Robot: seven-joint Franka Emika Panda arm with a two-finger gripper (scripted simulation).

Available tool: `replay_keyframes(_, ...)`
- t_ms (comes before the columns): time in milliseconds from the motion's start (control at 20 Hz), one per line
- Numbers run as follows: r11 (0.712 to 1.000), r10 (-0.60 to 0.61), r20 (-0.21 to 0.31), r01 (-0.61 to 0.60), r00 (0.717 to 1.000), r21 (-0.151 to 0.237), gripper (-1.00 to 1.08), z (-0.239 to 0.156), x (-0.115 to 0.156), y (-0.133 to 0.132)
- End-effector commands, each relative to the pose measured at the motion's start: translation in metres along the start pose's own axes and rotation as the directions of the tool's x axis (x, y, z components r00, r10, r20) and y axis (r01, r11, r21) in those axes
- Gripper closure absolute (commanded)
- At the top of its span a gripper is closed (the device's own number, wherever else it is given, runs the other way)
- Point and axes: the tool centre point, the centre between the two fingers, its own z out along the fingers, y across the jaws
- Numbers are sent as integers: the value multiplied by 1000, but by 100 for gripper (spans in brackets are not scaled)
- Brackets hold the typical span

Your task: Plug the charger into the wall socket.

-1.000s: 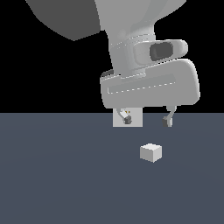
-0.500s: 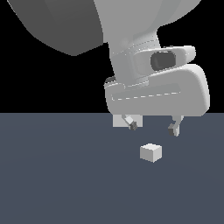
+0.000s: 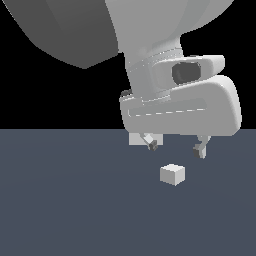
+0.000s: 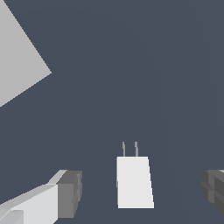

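Note:
The charger (image 3: 173,174) is a small white-grey cube lying on the dark floor. In the wrist view the charger (image 4: 134,181) shows two thin prongs sticking out of one end. My gripper (image 3: 176,147) is open and empty, hanging just above and behind the charger. In the wrist view the charger lies between the two fingertips (image 4: 70,194), apart from both. The wall socket (image 3: 137,139) is mostly hidden behind my hand; only a white strip shows. It also shows in the wrist view (image 4: 17,61) as a large flat white plate; its orange dots are out of view.
The dark grey floor (image 3: 60,200) spreads all around. The robot arm's bulky white body (image 3: 165,60) fills the upper part of the exterior view against a black background.
My gripper has moved toward the exterior view's right and lower, coming over the charger. The socket plate is now more hidden behind the hand. The charger has not moved.

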Motion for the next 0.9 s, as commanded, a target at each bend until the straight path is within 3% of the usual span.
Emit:
replay_keyframes(0,1000,0,1,0,1000,0,-92,3,-2,0)
replay_keyframes(750,1000,1,3,-1,1000,0,-92,45,-21,1)
replay_keyframes(800,1000,1,3,-1,1000,0,108,45,-21,1)
replay_keyframes(850,1000,1,3,-1,1000,0,108,45,-21,1)
